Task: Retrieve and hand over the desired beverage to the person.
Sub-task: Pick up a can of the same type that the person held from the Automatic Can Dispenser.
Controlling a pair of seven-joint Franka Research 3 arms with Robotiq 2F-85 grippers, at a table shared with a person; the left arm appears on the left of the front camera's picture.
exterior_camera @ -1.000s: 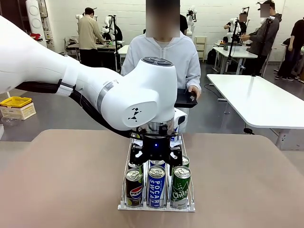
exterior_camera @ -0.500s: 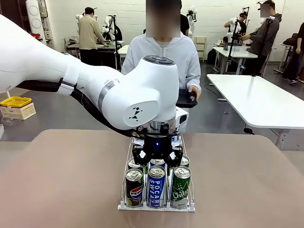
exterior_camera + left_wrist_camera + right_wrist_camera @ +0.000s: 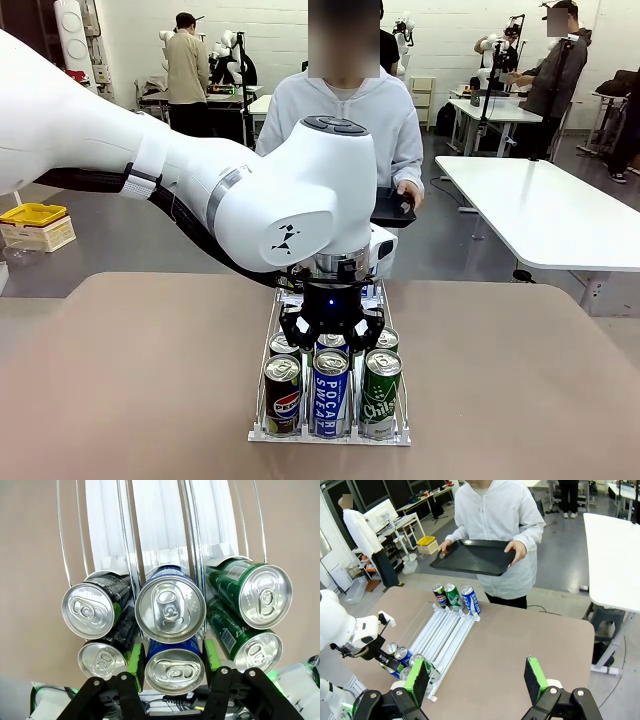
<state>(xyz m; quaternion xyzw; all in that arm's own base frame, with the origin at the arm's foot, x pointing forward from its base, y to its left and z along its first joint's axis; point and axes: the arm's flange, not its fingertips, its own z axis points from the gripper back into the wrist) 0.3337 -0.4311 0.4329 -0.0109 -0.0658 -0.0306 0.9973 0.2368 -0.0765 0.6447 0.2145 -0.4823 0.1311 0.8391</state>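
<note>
Left end effector is clamped on the blue can in the middle lane of the wire rack on the table. Best lifted straight up, clear of the neighbouring cans. Right end effector is spread wide and empty.

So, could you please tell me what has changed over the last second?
The left gripper closed on the front blue can in the middle lane of the rack, taking hold of it. The arm, the other cans and the person with the black tray stayed put.
</note>
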